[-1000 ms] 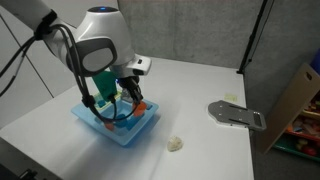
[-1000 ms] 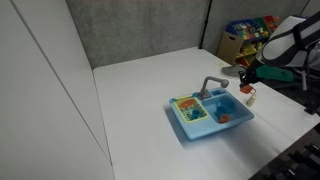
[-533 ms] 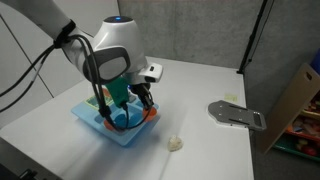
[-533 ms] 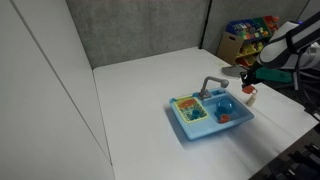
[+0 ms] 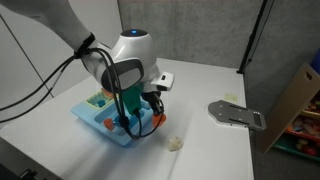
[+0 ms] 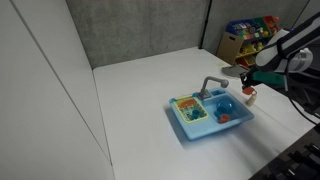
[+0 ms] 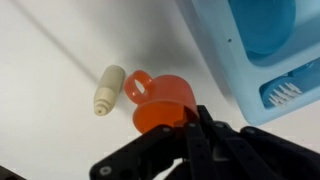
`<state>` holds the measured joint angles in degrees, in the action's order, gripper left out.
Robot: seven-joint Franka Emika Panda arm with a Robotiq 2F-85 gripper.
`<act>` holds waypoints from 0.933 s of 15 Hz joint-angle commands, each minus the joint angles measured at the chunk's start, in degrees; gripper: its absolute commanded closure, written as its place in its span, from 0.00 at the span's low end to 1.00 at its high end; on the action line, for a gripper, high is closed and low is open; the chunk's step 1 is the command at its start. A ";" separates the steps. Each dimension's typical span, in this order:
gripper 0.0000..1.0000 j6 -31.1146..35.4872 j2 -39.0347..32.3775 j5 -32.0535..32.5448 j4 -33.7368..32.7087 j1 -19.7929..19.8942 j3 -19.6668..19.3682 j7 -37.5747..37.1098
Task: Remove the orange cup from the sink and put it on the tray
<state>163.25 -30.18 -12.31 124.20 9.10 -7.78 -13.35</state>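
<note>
A flat white table top [image 5: 205, 85] is seen in both exterior views [image 6: 135, 110], and its plain, evenly lit surface [image 7: 55, 60] fills part of the wrist view. Behind the table a grey fabric-covered partition wall [image 5: 195, 28] is set, also shown in an exterior view [image 6: 140, 30]. A smooth white upright panel [image 6: 40, 85] is placed along one side of the table. A brown wooden side panel of a storage rack is stood beyond the table's edge. A shelf of brightly coloured packages [image 6: 245, 35] is visible at the back. Soft, diffuse light is cast, with only faint shadows.
</note>
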 commanded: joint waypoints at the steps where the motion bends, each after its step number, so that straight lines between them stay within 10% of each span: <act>1: 0.97 2.00 -2.75 -0.40 -2.83 1.23 0.50 1.32; 14: 0.94 5.03 -3.78 4.80 -1.98 4.04 3.85 13.95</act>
<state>168.28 -34.02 -7.85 122.21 13.14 -3.91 0.98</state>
